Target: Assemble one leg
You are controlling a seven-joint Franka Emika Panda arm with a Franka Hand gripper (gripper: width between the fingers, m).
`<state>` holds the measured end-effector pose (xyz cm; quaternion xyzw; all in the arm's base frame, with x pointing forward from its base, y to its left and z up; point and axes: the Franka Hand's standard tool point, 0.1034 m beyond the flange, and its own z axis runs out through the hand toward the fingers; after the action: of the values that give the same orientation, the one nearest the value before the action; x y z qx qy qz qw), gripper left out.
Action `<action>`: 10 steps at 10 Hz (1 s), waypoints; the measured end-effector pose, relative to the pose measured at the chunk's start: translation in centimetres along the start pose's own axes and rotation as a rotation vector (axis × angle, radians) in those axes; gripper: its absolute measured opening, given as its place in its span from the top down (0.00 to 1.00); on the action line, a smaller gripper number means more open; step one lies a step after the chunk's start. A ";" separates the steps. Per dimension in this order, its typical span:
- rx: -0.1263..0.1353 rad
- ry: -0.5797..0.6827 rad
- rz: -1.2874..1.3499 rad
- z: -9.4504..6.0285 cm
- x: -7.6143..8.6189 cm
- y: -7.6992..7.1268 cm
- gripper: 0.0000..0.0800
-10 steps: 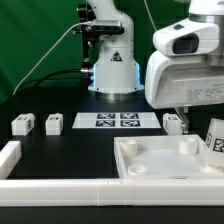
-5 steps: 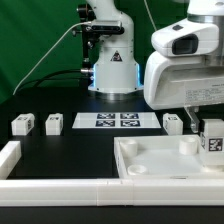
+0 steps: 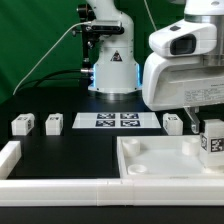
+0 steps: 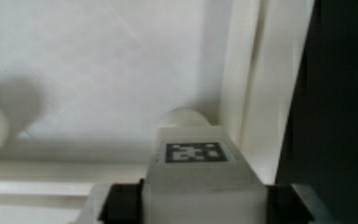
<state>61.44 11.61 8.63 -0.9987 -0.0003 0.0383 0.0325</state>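
My gripper [image 3: 211, 128] is shut on a white leg [image 3: 212, 142] with a square marker on its face and holds it over the near right corner of the large white tray-like part [image 3: 160, 162]. In the wrist view the leg [image 4: 201, 160] sits between the dark fingers [image 4: 126, 200], above the tray's corner by its rim [image 4: 247, 70]. Three more legs stand on the black table: two at the exterior view's left [image 3: 21, 125] [image 3: 54, 124] and one beside the tray [image 3: 172, 123].
The marker board [image 3: 117, 121] lies at the table's middle back. The robot base [image 3: 112, 60] stands behind it. A white rail [image 3: 60, 188] runs along the front edge, with a short wall [image 3: 9, 153] at the exterior view's left.
The gripper has closed on the leg.
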 end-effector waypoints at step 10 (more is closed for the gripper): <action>0.040 -0.008 1.002 0.2 -0.1 -2.1 0.63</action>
<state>61.31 13.68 8.62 -0.8751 0.4801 0.0529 0.0291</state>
